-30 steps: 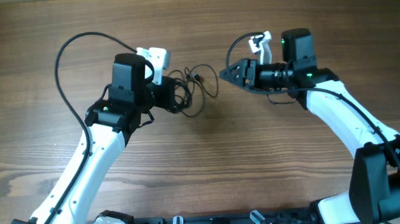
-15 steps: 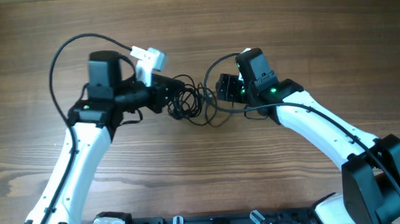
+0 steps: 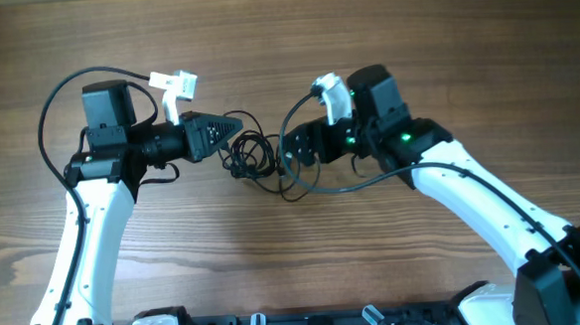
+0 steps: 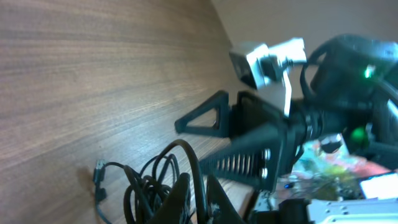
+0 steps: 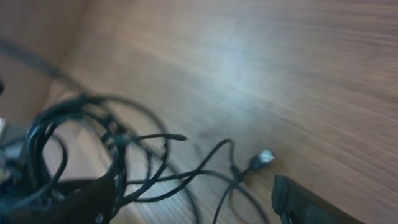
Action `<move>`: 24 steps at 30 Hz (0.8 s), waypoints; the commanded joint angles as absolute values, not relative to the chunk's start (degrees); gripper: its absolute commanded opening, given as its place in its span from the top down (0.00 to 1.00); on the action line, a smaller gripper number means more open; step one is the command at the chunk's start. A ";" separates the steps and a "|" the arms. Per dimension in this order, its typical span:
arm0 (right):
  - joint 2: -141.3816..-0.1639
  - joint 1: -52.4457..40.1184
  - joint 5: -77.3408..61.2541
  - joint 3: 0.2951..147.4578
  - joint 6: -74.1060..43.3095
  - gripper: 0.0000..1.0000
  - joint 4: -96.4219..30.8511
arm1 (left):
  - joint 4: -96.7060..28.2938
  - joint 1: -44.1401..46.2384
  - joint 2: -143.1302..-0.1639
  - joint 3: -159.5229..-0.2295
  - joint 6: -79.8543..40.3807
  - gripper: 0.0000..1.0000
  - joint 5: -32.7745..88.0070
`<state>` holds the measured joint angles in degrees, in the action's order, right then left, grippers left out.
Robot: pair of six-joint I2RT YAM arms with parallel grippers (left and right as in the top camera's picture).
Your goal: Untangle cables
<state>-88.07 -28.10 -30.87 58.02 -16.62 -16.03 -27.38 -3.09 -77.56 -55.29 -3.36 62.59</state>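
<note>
Cables (image 3: 253, 159): one dark, knotted bundle of thin cords above the wood table (image 3: 283, 33), hanging from the tip of the left gripper (image 3: 234, 127) and touching it. One loop rises out of the bundle to that tip. A longer strand trails away from the left gripper and runs under the right arm.

Left gripper: level, pointing at the bundle. Left wrist view: its two fingers (image 4: 179, 198) sit close together with only a slit between them, and a cord arches down into that slit. Narrow, pinched on a cable strand. A small plug (image 4: 98, 171) hangs above the wood beside the bundle, clear of the fingers.

Right gripper (image 3: 293, 152): on the far side of the bundle from the left gripper, facing it, tips near the bundle's edge. Right wrist view: fingers spread wide to either side of the frame, with several strands hanging loose in the air between them and none pinched. Spread wide, holding nothing. Another plug (image 5: 264, 157) hangs above the wood between those fingers, at the end of a single thin cord.

The bundle sits between the two tips. I cannot tell how many cords are in it.
</note>
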 commanded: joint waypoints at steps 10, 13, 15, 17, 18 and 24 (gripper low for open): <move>-95.66 -22.70 -2.15 58.61 -48.51 0.02 -12.84 | -28.99 -3.22 -76.71 -55.42 -12.23 0.96 72.25; -95.68 -13.91 -3.05 58.61 -53.95 0.03 -20.29 | -31.51 -3.22 -76.71 -55.42 -12.23 0.96 65.60; -95.68 -9.96 -2.94 58.61 -53.56 0.01 -25.63 | -31.55 -3.22 -76.71 -55.42 -12.23 0.96 62.67; -95.68 -7.99 -3.03 58.61 -51.57 0.01 -28.88 | -31.55 -3.22 -76.71 -55.42 -12.25 0.96 59.94; -95.68 -7.64 -3.49 58.61 -49.21 0.01 -29.93 | -31.55 -3.22 -76.71 -55.42 -12.25 0.96 58.63; -95.68 -7.86 -24.10 58.61 -24.47 0.04 -25.74 | -31.55 -3.22 -76.71 -55.42 -11.81 0.96 55.83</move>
